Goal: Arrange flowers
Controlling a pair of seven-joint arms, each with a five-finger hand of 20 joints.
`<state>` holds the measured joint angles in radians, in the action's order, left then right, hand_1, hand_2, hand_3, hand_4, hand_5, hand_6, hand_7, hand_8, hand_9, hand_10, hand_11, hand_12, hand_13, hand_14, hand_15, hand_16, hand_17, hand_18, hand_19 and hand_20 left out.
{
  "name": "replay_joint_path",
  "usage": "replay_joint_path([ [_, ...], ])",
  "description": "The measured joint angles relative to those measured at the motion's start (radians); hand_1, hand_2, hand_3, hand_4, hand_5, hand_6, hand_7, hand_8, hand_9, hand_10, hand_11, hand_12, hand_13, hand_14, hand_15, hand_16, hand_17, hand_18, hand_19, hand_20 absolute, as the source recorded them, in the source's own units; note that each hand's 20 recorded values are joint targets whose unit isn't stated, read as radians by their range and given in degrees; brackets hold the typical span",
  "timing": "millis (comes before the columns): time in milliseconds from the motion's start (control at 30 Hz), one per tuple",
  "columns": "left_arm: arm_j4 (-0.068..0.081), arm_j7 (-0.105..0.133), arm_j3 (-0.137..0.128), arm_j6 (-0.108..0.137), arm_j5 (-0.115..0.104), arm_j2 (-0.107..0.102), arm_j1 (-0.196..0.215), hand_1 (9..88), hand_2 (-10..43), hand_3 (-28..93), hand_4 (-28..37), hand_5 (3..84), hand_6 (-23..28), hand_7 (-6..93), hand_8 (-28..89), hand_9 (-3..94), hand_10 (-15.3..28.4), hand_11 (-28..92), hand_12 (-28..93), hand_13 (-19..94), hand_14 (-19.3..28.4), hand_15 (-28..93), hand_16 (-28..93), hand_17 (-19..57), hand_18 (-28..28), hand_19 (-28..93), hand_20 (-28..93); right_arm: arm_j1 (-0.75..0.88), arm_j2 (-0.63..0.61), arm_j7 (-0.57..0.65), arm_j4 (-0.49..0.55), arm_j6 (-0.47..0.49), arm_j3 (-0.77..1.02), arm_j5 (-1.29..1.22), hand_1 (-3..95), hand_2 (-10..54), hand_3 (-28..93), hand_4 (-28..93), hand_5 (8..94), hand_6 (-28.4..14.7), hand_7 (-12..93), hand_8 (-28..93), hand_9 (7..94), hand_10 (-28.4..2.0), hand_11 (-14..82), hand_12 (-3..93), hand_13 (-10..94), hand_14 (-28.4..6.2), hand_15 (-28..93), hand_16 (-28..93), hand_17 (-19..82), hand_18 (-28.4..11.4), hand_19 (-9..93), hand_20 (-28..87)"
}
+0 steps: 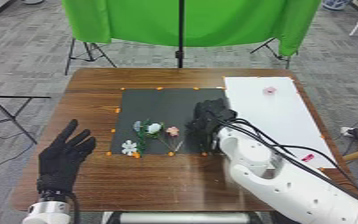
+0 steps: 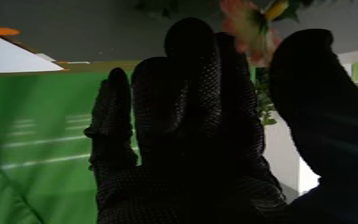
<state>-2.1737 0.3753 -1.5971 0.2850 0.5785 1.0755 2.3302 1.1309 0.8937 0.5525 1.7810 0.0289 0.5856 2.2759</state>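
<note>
Your black-fabric-gloved right hand (image 1: 211,113), open, fingers straight, is near the pink-petalled flower (image 1: 172,131). Picking stage, likely; next, bring thumb and fingers around it, pinch lightly.

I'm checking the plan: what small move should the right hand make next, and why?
Probably ease the right hand toward the pink flower: it lies just left of that hand on the dark mat, and the hand's fingers are straight, apparently not gripping anything.

Wooden table (image 1: 140,185) under dark mat (image 1: 158,107), white sheet (image 1: 266,117)
</note>
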Motion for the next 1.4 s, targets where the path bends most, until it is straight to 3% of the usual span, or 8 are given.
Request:
replay_joint_path([
  [167, 0.0, 0.008, 0.002, 0.0, -0.003, -0.007, 0.003, 21.9, 7.0, 83, -27.7, 35.5, 7.9, 8.5, -8, 35.6, 20.8, 25, 11, 24, 28.4, 61, -11, -3.5, 28.4, 49, 44, 0.026, -0.023, -0.004, 0.05, -0.003, 0.039, -0.042, 31.9, -9.5, 79, -28, 60.7, 0.7, 14, -13, 70.4, -11.6, 47.3, 20.6, 61, -9.2, 79, 21, 18, -20.9, 80, 42],
  [367, 0.0, 0.023, 0.009, 0.001, -0.009, -0.013, 0.004, 21.9, 7.1, 82, -27.8, 35.5, 7.9, 8.5, -8, 35.6, 20.8, 25, 11, 23, 28.4, 61, -11, -3.6, 28.4, 49, 44, 0.038, -0.062, 0.022, 0.103, -0.07, 0.121, -0.326, 31.5, -9.5, 79, -28, 59.0, 0.1, 14, -13, 66.2, -13.1, 39.9, 17.2, 58, -9.9, 78, 19, 17, -21.2, 79, 42],
  [467, 0.0, 0.029, 0.015, 0.003, -0.012, -0.018, 0.004, 21.7, 7.1, 83, -27.8, 35.5, 7.9, 8.5, -8, 35.6, 20.8, 25, 11, 23, 28.4, 61, -11, -3.6, 28.4, 49, 44, -0.017, -0.093, 0.069, 0.069, -0.156, 0.079, -0.358, 31.0, -9.5, 80, -28, 55.4, -0.4, 15, -13, 60.7, -14.2, 32.5, 15.2, 54, -10.9, 77, 17, 18, -21.4, 79, 43],
  [600, 0.0, 0.03, 0.019, 0.004, -0.013, -0.022, 0.003, 21.9, 7.3, 82, -27.6, 35.4, 7.9, 8.4, -8, 35.5, 20.8, 25, 11, 23, 28.4, 61, -11, -3.1, 28.4, 50, 45, -0.177, -0.138, 0.149, -0.072, -0.227, -0.078, -0.276, 31.2, -9.5, 80, -28, 53.2, 0.0, 14, -13, 55.5, -15.4, 25.9, 14.3, 51, -12.3, 76, 15, 18, -21.5, 80, 42],
  [733, 0.0, 0.03, 0.02, 0.004, -0.015, -0.024, 0.002, 21.9, 7.2, 82, -27.5, 35.4, 7.9, 8.5, -8, 35.5, 20.9, 25, 11, 23, 28.4, 61, -11, -3.1, 28.4, 51, 44, -0.26, -0.153, 0.205, -0.216, -0.202, -0.076, -0.27, 31.6, -9.5, 81, -28, 51.7, 0.5, 15, -13, 52.9, -16.2, 23.0, 14.2, 50, -12.9, 76, 14, 18, -21.5, 80, 42],
  [933, 0.0, 0.032, 0.016, 0.011, -0.016, -0.024, 0.003, 21.9, 7.2, 83, -27.5, 35.4, 7.9, 8.4, -8, 35.5, 20.9, 25, 11, 24, 28.4, 61, -11, -3.3, 28.4, 50, 44, -0.32, -0.157, 0.278, -0.346, -0.174, -0.021, -0.3, 31.4, -9.5, 81, -28, 48.4, 1.3, 15, -13, 49.9, -16.5, 20.6, 14.3, 48, -13.0, 76, 12, 17, -21.0, 80, 42],
  [1167, 0.0, 0.03, 0.009, 0.012, -0.015, -0.016, 0.002, 21.9, 7.1, 83, -27.5, 35.3, 7.9, 8.4, -8, 35.5, 20.9, 25, 11, 23, 28.4, 61, -11, -3.4, 28.4, 50, 44, -0.291, -0.122, 0.289, -0.41, -0.014, 0.083, -0.323, 31.3, -9.5, 81, -28, 44.5, 2.7, 15, -14, 48.1, -16.4, 19.1, 14.7, 48, -12.0, 77, 11, 16, -20.6, 80, 42],
  [1400, 0.0, 0.019, 0.001, 0.011, -0.012, -0.004, -0.001, 21.9, 7.2, 82, -27.5, 35.4, 8.0, 8.4, -8, 35.5, 20.9, 25, 11, 23, 28.4, 61, -11, -3.4, 28.4, 50, 44, -0.284, -0.108, 0.296, -0.442, -0.014, 0.001, -0.322, 31.5, -9.5, 81, -28, 40.9, 2.9, 16, -14, 49.5, -15.9, 20.8, 14.7, 50, -11.2, 78, 10, 17, -20.7, 80, 42],
])
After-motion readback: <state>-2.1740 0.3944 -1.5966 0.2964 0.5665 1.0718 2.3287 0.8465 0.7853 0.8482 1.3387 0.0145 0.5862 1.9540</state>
